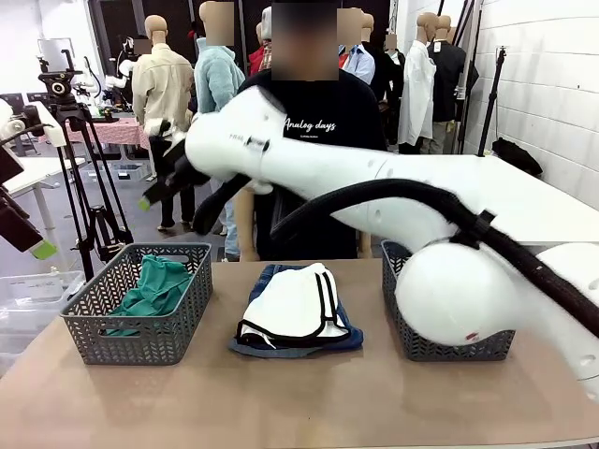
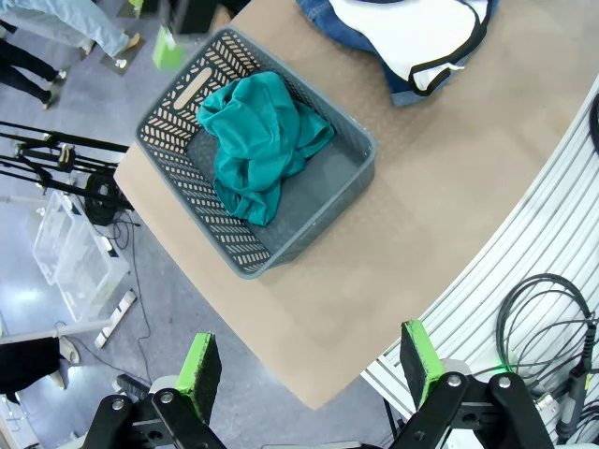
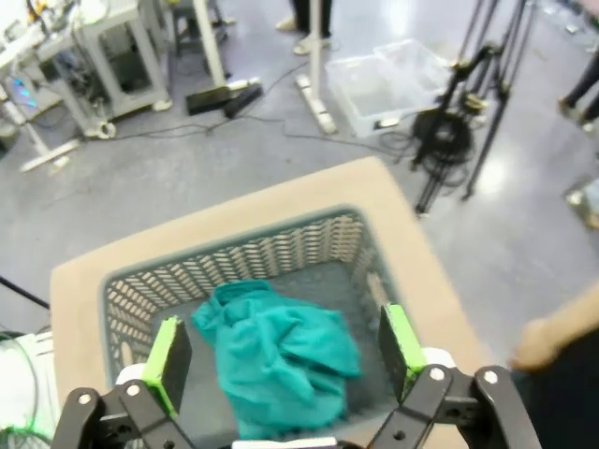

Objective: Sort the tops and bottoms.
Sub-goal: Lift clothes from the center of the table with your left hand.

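The teal-green top (image 1: 154, 285) lies crumpled in the left grey basket (image 1: 94, 332). In the left wrist view the top (image 2: 262, 140) and basket (image 2: 356, 159) sit far below my open, empty left gripper (image 2: 309, 367), which hangs off the table's left edge (image 1: 33, 241). White shorts with black trim (image 1: 295, 304) rest on mid-blue denim shorts (image 1: 281, 344) at the table's middle. My right arm reaches across to the upper left; its gripper (image 1: 154, 195) is open and empty, high above the top (image 3: 281, 360) in the basket (image 3: 271, 248). The faded grey-blue denim is hidden.
A second grey basket (image 1: 402, 327) stands at the right, mostly covered by my right arm. A person in a black T-shirt (image 1: 323, 117) stands at the far side, a hand (image 3: 543, 341) near the table. A tripod (image 1: 89, 187) and clear boxes (image 3: 393, 79) stand on the floor to the left.
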Controlling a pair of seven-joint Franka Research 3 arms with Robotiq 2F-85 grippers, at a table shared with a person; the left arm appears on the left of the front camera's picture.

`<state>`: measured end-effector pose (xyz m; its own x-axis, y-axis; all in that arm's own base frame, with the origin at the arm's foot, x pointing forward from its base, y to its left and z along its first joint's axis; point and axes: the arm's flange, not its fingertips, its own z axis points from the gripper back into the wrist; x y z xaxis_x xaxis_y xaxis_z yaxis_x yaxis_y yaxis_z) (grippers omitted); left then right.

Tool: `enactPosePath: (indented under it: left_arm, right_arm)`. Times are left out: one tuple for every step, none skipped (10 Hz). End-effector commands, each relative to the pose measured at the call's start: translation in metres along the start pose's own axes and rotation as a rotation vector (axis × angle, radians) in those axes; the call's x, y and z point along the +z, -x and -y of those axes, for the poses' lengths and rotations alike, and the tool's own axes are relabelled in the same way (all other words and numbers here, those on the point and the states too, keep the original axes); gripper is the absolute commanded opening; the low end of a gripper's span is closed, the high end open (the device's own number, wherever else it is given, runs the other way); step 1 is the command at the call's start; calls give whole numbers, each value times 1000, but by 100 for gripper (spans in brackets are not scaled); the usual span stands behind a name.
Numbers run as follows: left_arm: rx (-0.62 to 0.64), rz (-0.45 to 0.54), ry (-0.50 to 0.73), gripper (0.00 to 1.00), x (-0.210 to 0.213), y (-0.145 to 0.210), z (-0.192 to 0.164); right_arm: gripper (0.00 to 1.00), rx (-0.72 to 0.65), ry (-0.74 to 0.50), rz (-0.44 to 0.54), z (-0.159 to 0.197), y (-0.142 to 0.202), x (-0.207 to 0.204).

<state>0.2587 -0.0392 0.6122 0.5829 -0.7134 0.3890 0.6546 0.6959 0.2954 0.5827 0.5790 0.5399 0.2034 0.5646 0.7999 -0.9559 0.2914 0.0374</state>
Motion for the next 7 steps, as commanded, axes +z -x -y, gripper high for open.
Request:
enactPosePath:
  left_arm:
    - [-5, -9, -12, 100, 1, 1, -1]
    - [-5, -9, -12, 100, 1, 1, -1]
    - [-5, -9, -12, 100, 1, 1, -1]
    - [-5, -9, -12, 100, 1, 1, -1]
    - [-5, -9, -12, 100, 1, 1, -1]
    - [-5, -9, -12, 100, 1, 1, -1]
    - [-5, -9, -12, 100, 1, 1, -1]
  right_arm:
    - [100, -10, 84, -129, -43, 46, 113]
    - [100, -61, 75, -212, -44, 65, 141]
    - [100, -130, 67, -291, -46, 90, 164]
    - [100, -228, 100, -381, -51, 121, 190]
    - [100, -273, 121, -428, -61, 144, 213]
    - [100, -310, 160, -445, -72, 161, 235]
    - [100, -336, 181, -456, -83, 175, 254]
